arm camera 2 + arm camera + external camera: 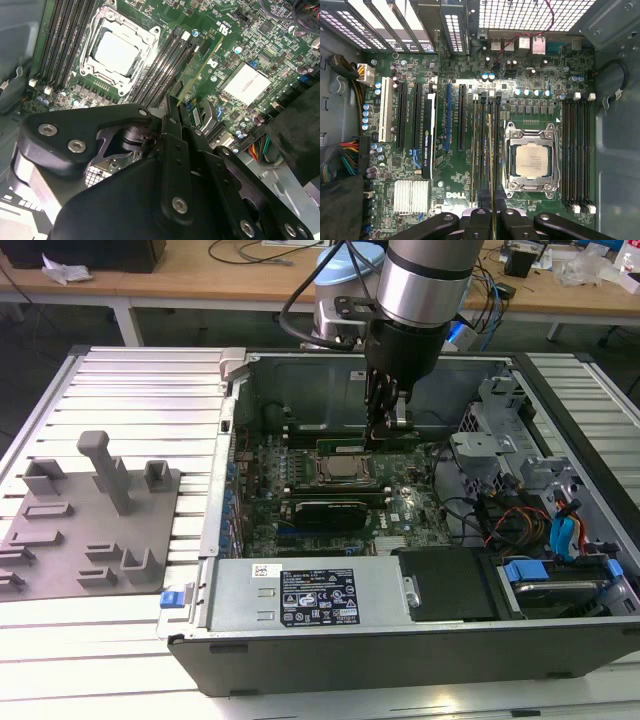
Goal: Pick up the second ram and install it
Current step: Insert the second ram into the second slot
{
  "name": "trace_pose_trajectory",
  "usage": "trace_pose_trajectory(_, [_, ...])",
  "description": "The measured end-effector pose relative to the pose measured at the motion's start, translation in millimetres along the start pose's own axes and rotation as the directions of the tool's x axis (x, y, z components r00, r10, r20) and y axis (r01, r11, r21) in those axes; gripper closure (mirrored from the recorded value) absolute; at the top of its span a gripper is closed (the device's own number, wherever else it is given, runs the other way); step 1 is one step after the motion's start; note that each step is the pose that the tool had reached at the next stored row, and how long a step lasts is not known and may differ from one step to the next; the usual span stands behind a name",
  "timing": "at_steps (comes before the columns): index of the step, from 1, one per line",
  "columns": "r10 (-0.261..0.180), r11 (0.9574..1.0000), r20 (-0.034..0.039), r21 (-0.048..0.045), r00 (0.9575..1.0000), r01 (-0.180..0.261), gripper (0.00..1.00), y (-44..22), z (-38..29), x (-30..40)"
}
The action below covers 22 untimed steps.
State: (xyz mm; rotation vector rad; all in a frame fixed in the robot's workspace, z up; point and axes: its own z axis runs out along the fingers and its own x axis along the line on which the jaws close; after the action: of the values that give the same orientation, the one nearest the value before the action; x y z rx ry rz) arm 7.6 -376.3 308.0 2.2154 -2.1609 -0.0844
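Your gripper (176,107) is closed narrowly on the second ram (200,67), a thin green stick held edge-on just above the black memory slots (481,145) beside the processor socket (530,161). Beyond the socket from the stick lies another slot bank (577,152); farther off, past the stick's slots, a black expansion card (428,135) stands upright.

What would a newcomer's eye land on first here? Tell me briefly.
The arm reaching down into the open computer case, its gripper shut on the green ram just above the black slots. Beside those slots sits the silver-framed processor socket in both wrist views.
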Motion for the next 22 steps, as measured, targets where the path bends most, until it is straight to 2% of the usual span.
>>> trace_pose_trajectory(3, [0.000,1.0000,0.0001,0.0000,1.0000,0.000,0.87,0.0,0.3,0.0])
trace_pose_trajectory(6, [0.000,1.0000,0.0000,0.0000,1.0000,0.000,0.87,-0.2,3.3,0.0])
trace_pose_trajectory(22, [0.000,1.0000,-0.0006,0.0000,1.0000,0.000,0.87,-1.6,24.0,0.5])
